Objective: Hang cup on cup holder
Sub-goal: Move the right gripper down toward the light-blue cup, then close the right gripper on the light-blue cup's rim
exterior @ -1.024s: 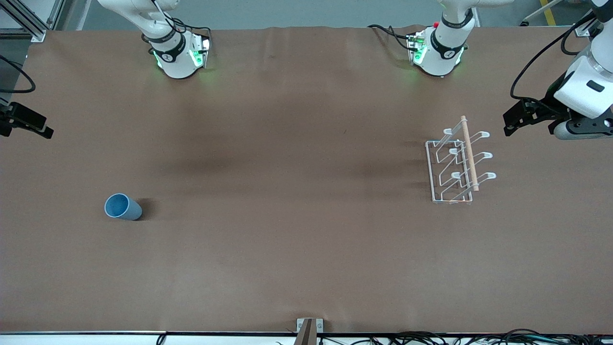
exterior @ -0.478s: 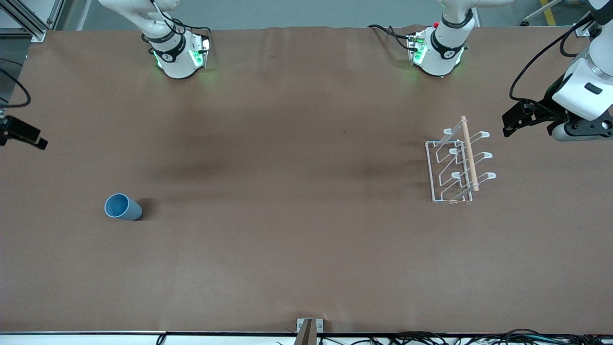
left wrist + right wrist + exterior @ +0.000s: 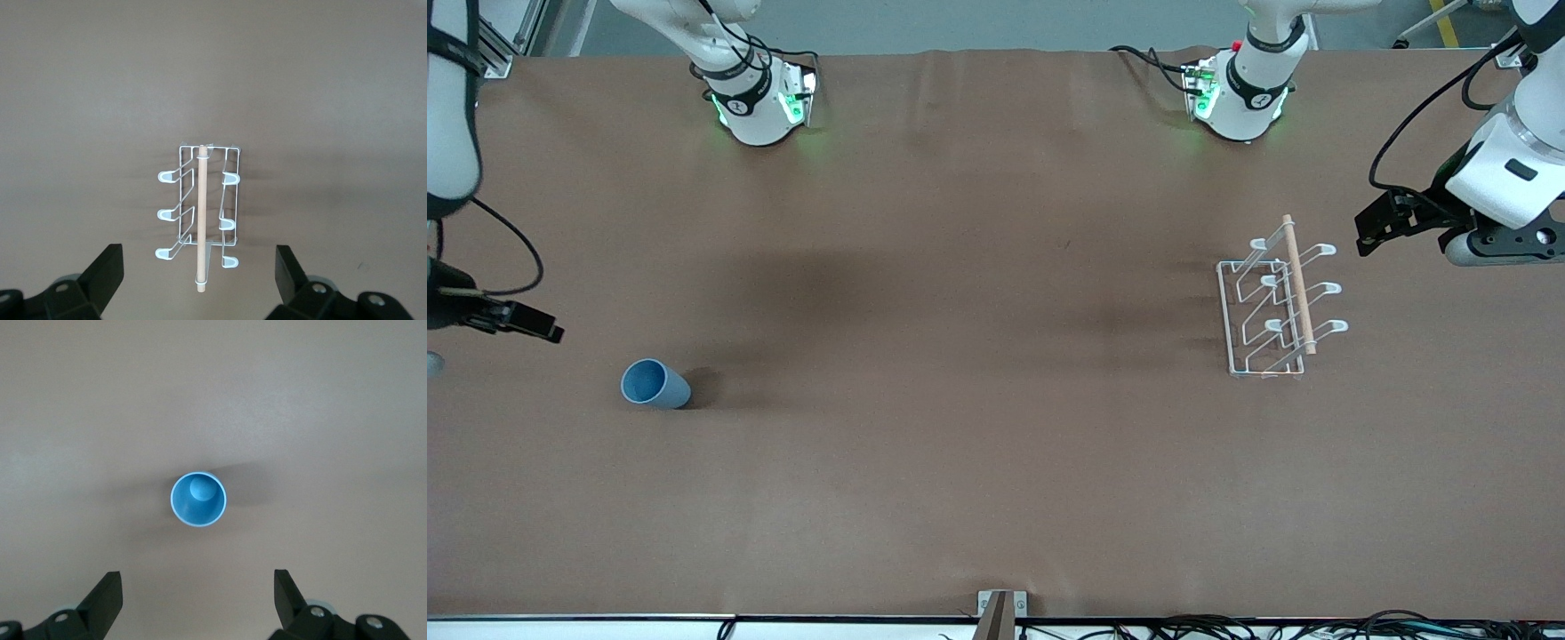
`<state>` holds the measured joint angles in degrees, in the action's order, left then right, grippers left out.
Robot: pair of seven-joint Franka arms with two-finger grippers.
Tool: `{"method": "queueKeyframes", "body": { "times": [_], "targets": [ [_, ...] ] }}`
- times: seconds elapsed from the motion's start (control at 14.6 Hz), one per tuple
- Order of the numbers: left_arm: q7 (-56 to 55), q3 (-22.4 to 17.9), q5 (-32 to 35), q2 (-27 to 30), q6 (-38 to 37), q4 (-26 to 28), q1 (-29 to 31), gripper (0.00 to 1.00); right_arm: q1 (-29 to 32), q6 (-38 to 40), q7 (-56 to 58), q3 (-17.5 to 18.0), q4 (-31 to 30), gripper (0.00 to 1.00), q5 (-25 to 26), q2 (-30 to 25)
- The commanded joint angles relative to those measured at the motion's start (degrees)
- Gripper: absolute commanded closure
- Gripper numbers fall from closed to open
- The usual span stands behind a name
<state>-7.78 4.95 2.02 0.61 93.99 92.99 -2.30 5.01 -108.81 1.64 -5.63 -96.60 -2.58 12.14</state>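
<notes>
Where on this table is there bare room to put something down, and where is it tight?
Wide bare table lies between the upright cup and the cup holder, and nearer the front camera from both. Tight only at the ends: the open right gripper hangs beside the cup, the open left gripper beside the holder.

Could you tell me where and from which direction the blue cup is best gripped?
The cup stands upright with its mouth up and has no handle, so I would bring the open right hand down from above and pinch opposite sides of the wall near the rim.
</notes>
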Motion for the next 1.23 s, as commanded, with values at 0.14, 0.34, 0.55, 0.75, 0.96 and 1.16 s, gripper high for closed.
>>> {"method": "queueKeyframes", "body": {
  "times": [0.14, 0.34, 0.55, 0.75, 0.96, 1.16],
  "targets": [
    [0.75, -0.03, -1.67, -2.28, 0.49, -2.63, 0.36, 0.00, 1.67, -15.18, 5.91, 0.53, -10.62, 0.00, -3.04, 3.23],
    [0.75, -0.03, -1.67, -2.28, 0.49, -2.63, 0.36, 0.00, 1.85, -19.76, 6.27, 0.53, -10.45, 0.00, -3.13, 7.98],
    [0.75, -0.03, -1.58, -2.37, 0.49, -2.63, 0.36, 0.00, 1.93, -22.23, 6.45, 0.62, -10.54, 0.03, -3.13, 11.59],
    [0.75, -0.03, -1.67, -2.45, 0.49, -2.63, 0.36, 0.00, 1.85, -23.20, 6.45, 0.71, -10.54, 0.05, -3.13, 13.61],
    [0.75, -0.03, -1.58, -2.45, 0.49, -2.63, 0.28, 0.00, 1.93, -23.47, 6.45, 0.79, -10.80, 0.25, -3.22, 14.93],
    [0.66, -0.03, -1.58, -2.54, 0.40, -2.55, 0.19, 0.00, 1.76, -23.56, 6.45, 0.88, -11.42, 0.73, -3.31, 15.90]
  ]
}}
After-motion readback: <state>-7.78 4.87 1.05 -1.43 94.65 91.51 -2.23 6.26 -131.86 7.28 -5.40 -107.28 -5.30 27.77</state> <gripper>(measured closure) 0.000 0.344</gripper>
